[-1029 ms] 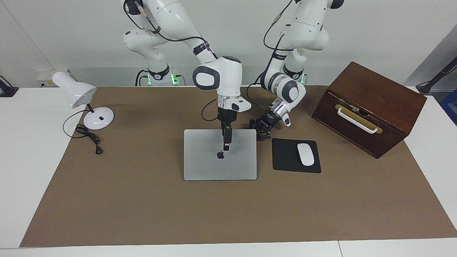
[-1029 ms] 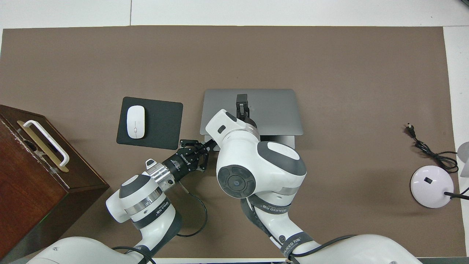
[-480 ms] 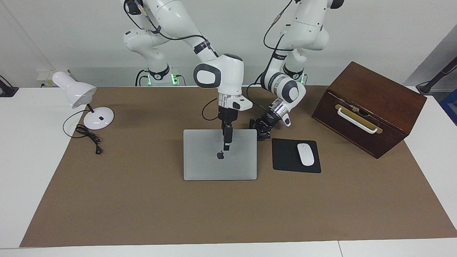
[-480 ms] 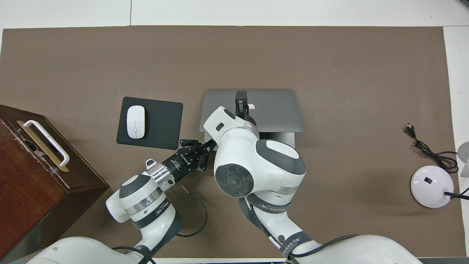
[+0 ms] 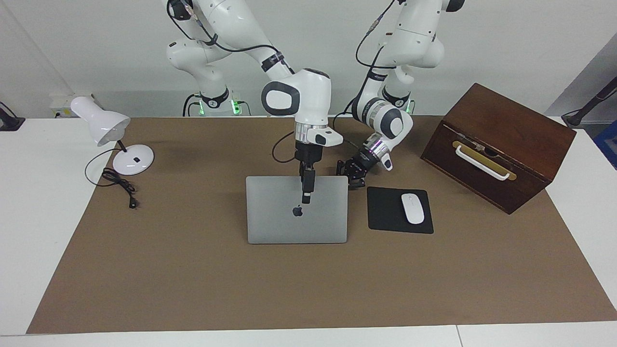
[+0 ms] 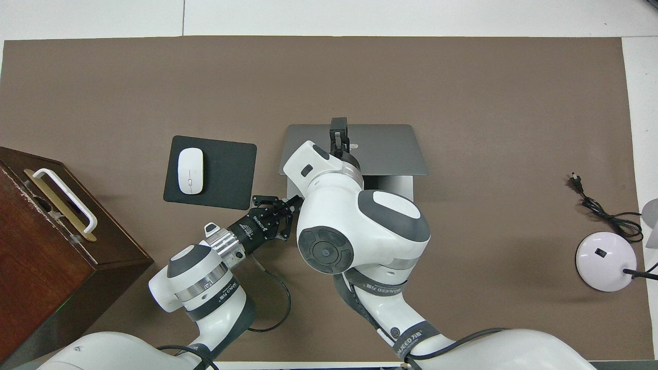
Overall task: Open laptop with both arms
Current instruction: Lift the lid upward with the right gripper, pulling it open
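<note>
The laptop [image 5: 296,221] [image 6: 383,149] lies in the middle of the brown mat [image 5: 193,279]. Its lid is lifted a little at the edge nearer to the robots, and a strip of the base shows under that edge in the overhead view.

The right gripper [image 5: 306,195] [image 6: 337,134] points down at a slant and is wide open at this raised edge, with one finger lying on the outside of the lid just above the apple logo. The left gripper [image 5: 353,177] [image 6: 288,216] is low at the laptop's corner at 7 o'clock, with its fingers apart.

Taking 12 o'clock as pointing away from the robots, the black mouse pad [image 5: 385,212] [image 6: 226,164] lies at 9 o'clock from the laptop, and the white mouse [image 5: 412,208] [image 6: 190,170] rests on it. The brown wooden box [image 5: 501,144] [image 6: 46,246], at 8 o'clock from the pad, is closed, so what it contains cannot be seen. The white desk lamp [image 5: 115,140] [image 6: 606,259] stands at 4 o'clock from the laptop.
</note>
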`<state>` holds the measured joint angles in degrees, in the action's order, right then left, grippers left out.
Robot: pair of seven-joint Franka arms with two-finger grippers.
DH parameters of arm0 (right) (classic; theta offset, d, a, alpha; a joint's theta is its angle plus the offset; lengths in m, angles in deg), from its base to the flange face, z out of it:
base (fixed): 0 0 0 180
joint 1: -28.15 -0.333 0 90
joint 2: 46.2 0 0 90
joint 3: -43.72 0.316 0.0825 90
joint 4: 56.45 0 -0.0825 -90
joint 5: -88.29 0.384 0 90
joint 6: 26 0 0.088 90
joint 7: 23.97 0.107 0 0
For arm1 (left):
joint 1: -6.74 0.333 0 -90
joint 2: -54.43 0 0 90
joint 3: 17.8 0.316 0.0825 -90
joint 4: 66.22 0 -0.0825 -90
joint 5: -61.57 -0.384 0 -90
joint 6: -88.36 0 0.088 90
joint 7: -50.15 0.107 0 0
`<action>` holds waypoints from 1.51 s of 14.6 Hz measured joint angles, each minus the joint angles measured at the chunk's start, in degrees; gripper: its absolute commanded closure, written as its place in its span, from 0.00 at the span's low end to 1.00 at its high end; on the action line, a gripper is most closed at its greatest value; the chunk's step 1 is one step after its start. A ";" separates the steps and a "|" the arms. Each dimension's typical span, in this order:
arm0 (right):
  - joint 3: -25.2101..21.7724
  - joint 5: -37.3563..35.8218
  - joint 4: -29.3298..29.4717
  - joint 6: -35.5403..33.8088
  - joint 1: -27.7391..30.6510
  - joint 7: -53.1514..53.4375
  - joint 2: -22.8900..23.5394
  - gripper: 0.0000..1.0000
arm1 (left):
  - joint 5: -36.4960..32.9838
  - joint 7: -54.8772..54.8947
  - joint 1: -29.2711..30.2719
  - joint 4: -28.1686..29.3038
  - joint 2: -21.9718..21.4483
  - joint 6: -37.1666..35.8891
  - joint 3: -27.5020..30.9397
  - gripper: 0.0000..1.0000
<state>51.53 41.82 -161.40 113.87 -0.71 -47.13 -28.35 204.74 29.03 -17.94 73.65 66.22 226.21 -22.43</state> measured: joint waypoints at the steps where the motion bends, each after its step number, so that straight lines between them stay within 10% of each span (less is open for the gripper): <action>1: -0.02 0.00 0.08 -0.01 0.00 0.00 0.02 0.00 | 0.00 0.00 0.00 0.00 0.00 0.00 0.00 1.00; 22: -0.14 -3.36 5.95 -0.85 0.64 0.00 1.80 0.00 | 0.00 0.27 0.00 0.00 0.00 0.00 0.00 1.00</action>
<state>51.39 38.46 -155.45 113.02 -0.07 -47.13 -26.54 204.74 29.30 -17.94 73.65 66.22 226.21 -22.43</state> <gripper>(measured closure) 0.000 0.991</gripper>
